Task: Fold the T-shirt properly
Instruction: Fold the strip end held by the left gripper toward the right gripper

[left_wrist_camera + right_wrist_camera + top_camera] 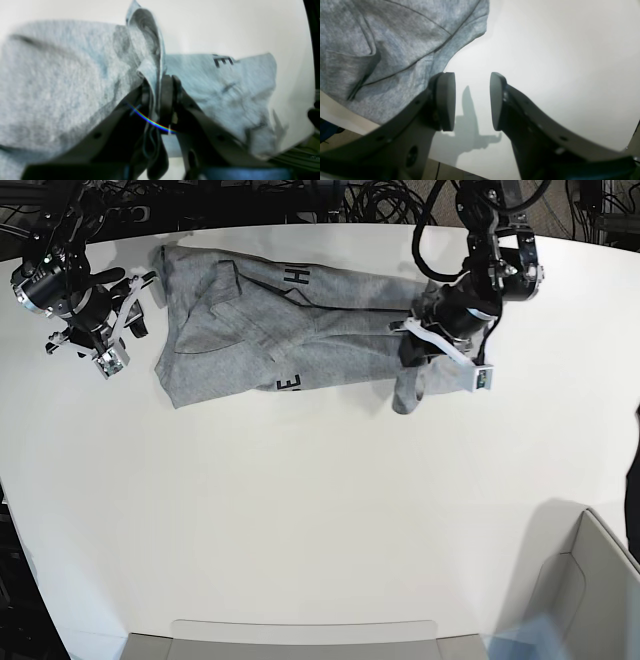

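The heather-grey T-shirt (pixel 270 330) lies crumpled and partly folded across the far middle of the white table (pixel 300 510). Black letters (pixel 297 277) show near its far edge, and more at its near edge. My left gripper (pixel 415 345) is at the shirt's right end. In the left wrist view, the left gripper (pixel 158 82) is shut on a raised fold of the T-shirt (pixel 50 75). My right gripper (pixel 138 305) hovers just beyond the shirt's left edge. Seen from the right wrist, the right gripper (pixel 472 100) is open over bare table, with nothing between its pads. The T-shirt (pixel 382 37) lies beside its left finger.
Black cables (pixel 380 200) crowd the table's far edge. A grey bin (pixel 590 580) stands at the near right corner, and a low grey tray edge (pixel 300 635) runs along the front. White tabletop stretches in front of the shirt.
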